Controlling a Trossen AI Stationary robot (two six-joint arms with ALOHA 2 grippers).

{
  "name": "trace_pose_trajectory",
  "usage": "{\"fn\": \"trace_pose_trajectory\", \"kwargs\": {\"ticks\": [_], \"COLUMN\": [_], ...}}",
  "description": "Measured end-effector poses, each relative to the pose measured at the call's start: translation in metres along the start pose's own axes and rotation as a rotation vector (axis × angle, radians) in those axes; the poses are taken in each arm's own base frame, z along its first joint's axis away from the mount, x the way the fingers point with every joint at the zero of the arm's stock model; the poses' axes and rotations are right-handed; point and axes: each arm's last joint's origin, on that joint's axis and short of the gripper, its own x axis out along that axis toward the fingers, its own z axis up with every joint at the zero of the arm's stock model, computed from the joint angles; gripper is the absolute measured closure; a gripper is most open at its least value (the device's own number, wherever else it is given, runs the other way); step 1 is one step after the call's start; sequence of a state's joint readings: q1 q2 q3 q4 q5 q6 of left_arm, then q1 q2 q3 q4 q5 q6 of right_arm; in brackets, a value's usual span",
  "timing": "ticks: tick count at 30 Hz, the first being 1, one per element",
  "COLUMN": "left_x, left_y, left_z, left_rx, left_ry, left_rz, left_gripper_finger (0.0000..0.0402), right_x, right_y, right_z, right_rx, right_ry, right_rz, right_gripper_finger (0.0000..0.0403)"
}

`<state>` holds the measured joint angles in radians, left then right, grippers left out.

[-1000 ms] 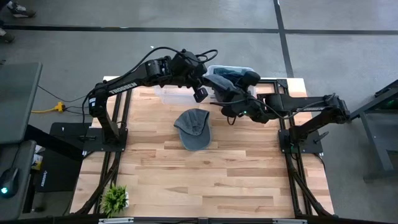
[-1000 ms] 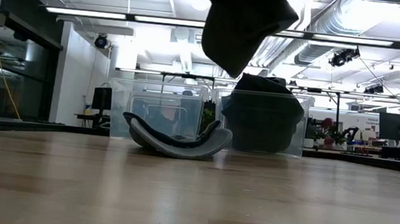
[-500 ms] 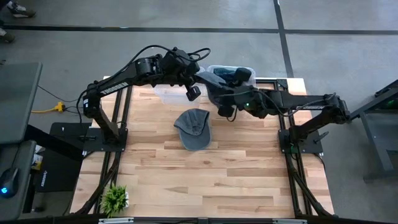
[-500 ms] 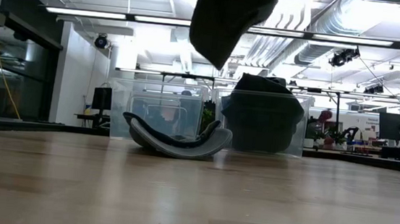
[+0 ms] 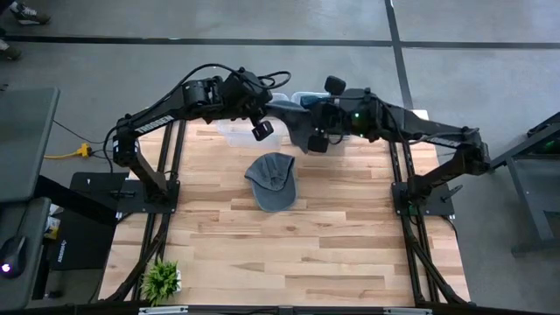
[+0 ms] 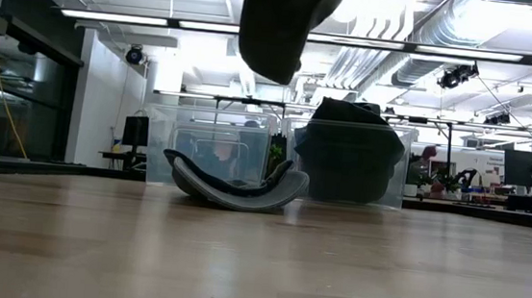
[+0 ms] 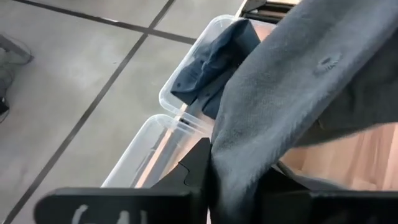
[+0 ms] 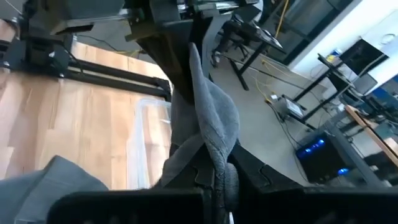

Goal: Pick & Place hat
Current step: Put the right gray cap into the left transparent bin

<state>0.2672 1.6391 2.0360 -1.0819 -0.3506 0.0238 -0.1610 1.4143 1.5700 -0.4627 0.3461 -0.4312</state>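
Currently: dark hat [image 5: 293, 122] stretched between left hand [image 5: 261, 129] and right hand [image 5: 317, 142] | both clamped on it | empty bin [image 5: 234, 133] directly under left hand.

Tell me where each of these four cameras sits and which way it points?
High: overhead, straight down; both arms, grey cap on wooden table.
Low: table level, facing the room; same cap, dark hat hanging above.
Left wrist: on the left arm, past left claw shut on that hat.
Right wrist: on the right arm, past right claw gripping it too.
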Motion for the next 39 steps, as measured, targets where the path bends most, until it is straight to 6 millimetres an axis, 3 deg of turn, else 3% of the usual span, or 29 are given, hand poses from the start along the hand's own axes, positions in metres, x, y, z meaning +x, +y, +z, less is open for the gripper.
{"fn": "trace_pose_trajectory", "kwargs": {"ticks": [5,12,18,26,39], "left_x": [0.0,-0.008,-0.019,-0.02,-0.091], "left_y": [0.001,0.006,0.009,0.01,0.014], "left_z": [-0.002,-0.01,-0.009,-0.01,-0.031], "left_rx": [0.03,0.11,0.123,0.128,0.039], "left_ry": [0.022,0.091,0.062,0.077,0.009], "left_rz": [0.032,0.203,0.219,0.332,0.412], "left_gripper_finger": [0.0363,0.0342,0.0267,0.0163,0.0153], "right_x": [0.009,0.04,0.056,0.058,0.056], "right_y": [-0.009,-0.013,-0.012,-0.017,-0.042], "right_z": [-0.005,-0.019,-0.021,-0.015,-0.013], "right_rx": [-0.017,-0.087,-0.104,-0.12,-0.092], "right_ry": [-0.006,0.052,0.026,-0.051,-0.113], "right_rz": [0.019,-0.006,-0.012,-0.03,0.006], "right_gripper_finger": [0.039,0.039,0.039,0.039,0.039]}}
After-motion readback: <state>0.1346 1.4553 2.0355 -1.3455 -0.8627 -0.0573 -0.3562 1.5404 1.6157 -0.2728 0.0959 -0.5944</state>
